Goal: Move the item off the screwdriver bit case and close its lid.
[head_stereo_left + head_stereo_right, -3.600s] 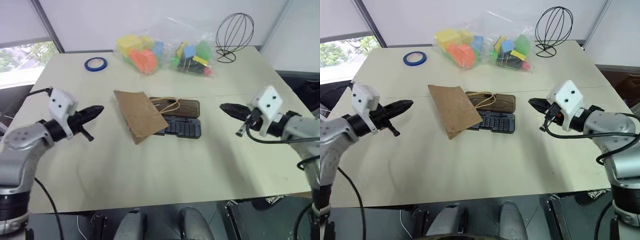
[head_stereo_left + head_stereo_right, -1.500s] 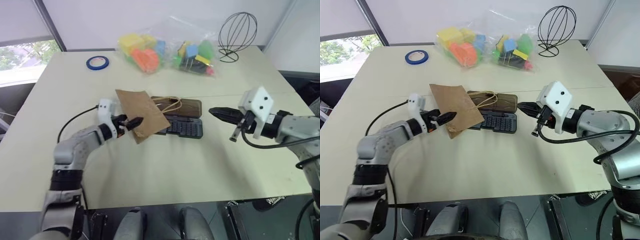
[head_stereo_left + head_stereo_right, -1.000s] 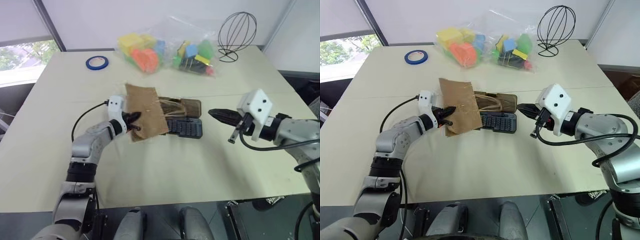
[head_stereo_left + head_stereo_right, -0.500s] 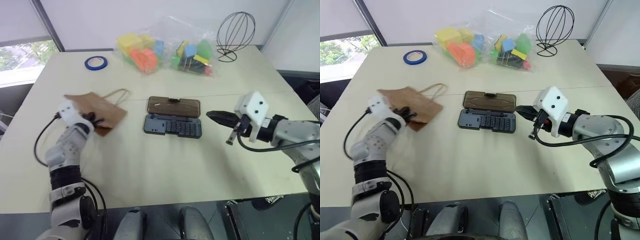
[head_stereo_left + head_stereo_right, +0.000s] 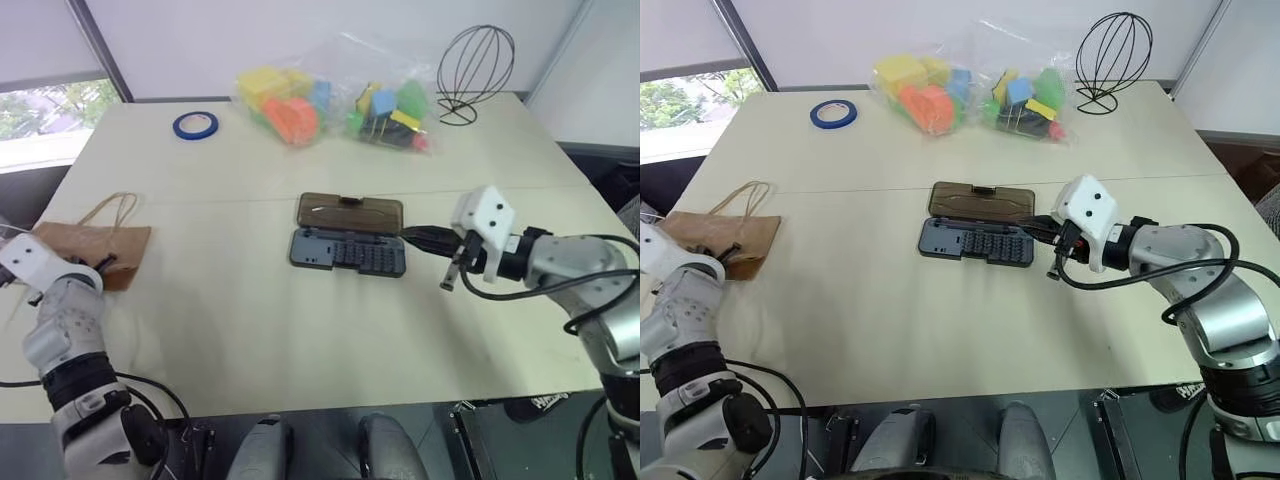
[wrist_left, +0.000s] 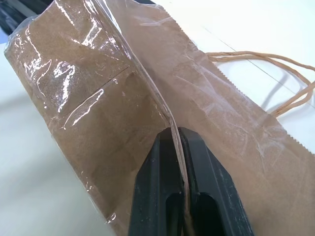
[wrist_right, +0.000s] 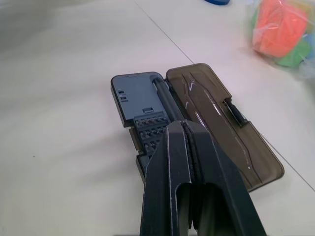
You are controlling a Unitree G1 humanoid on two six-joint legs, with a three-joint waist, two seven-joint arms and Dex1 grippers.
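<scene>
With the paper bag (image 5: 92, 253) pinched between its two black fingers (image 6: 157, 196), the left gripper (image 6: 176, 135) sits at the table's (image 5: 300, 340) left edge, well apart from the screwdriver bit case (image 5: 348, 250). Fingers are closed on a fold of the brown paper; the wrist view shows the sheet running up between the tips, glossy tape patches on one side. Bag's twine handles (image 5: 108, 208) loop out past the fingertips, lying on the table.

Case is mid-table and uncovered, bit rows exposed. Lid (image 5: 350, 212) is flipped fully open, lying flat on the table behind the tray, latch tab (image 7: 235, 112) on its far edge.

Right gripper (image 5: 412, 236) has its fingers pressed together, nothing between them. Tips point at the case's right end, just beside where tray and lid meet; can't tell if they touch it. From the right wrist view, the case lies directly ahead of the closed fingertips, tray to one side and lid to the other.

Beyond the case, well past both grippers: two clear bags of toys (image 5: 330, 105), blue tape roll (image 5: 192, 125), black wire stand (image 5: 470, 68).
</scene>
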